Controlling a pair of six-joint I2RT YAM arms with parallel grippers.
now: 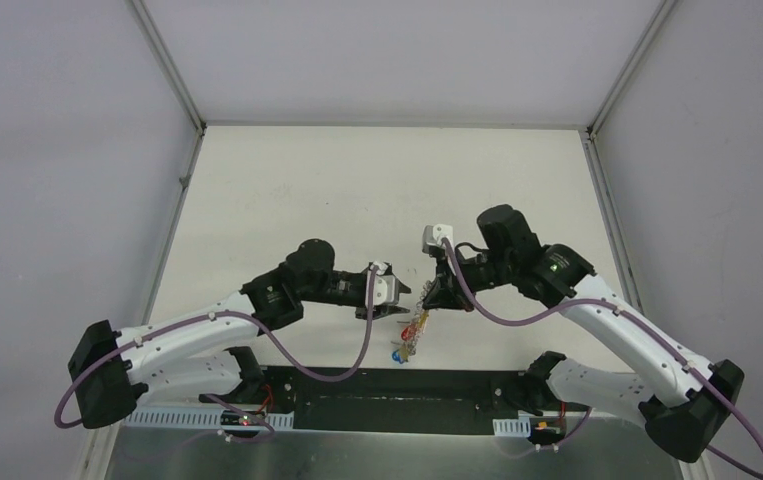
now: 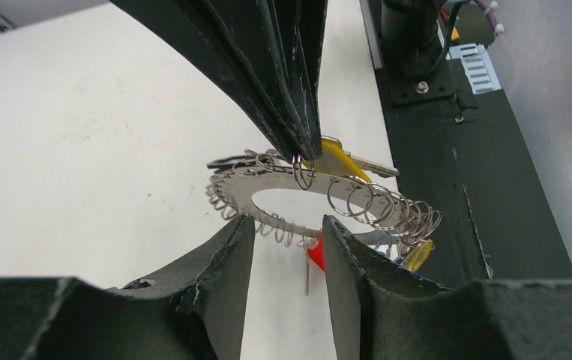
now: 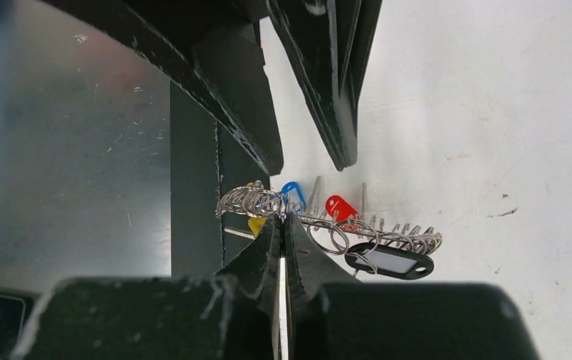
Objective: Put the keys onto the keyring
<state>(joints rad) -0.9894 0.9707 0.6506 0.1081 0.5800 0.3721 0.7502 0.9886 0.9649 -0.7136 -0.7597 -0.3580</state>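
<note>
Left of the keyring point(image 2: 268, 180), the left gripper point(image 2: 286, 238) stood with its jaws parted, both still short of the ring's near rim, and held nothing. Neither pad brushed the coils.

The keyring itself hung between the two arms, over the near edge of the table point(image 1: 357, 190) and seemingly clear of it. Under the keyring dangled a yellow key point(image 2: 340, 161), a blue key point(image 3: 291, 191) and a red key point(image 2: 315, 255), with a black tag point(image 3: 387, 261) at its far end. They appeared to be threaded on it, though the small loops were too fine to be sure.

Right of the keyring, the right gripper point(image 3: 283, 223) was closed tight on one small loop at the ring's top edge, and that pinch alone seemed to carry the whole load.

That was the main risk: a thin wire loop could swivel or slide out of such a narrow grip, and ring and keys would drop together. If the left jaws closed carelessly they might catch loose coils instead of the rim and drag the floppy ring askew. The two sets of fingers sat very near each other, so a small misjudged move could knock them together. A swinging key might also snag.

No box, tray or bowl showed anywhere near the keyring, and the ring was the only holder in view.
</note>
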